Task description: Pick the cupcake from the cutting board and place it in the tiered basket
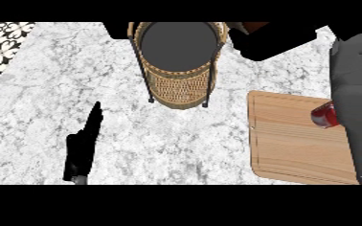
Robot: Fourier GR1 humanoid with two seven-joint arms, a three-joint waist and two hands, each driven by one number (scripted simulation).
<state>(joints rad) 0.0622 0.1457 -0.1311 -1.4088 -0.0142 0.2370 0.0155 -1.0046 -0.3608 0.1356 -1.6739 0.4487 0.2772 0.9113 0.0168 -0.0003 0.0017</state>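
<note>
Since the right robot hand (pixel 279 43), grasp not discernible, hangs by the basket (pixel 176 84), its forearm (pixel 346 86) may sweep the red item (pixel 322 115) off the board (pixel 297 143).

red object (pixel 322 115) | half behind right forearm (pixel 346 76) (unidentifiable) | cutting board (pixel 297 143) corner hidden

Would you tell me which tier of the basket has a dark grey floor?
The upper tier, with the wide round rim; the lower tier beneath shows woven wicker.

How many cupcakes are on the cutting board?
1: a red cupcake at the cutting board's right edge, partly hidden behind the right forearm. That arm could hide others.
</note>
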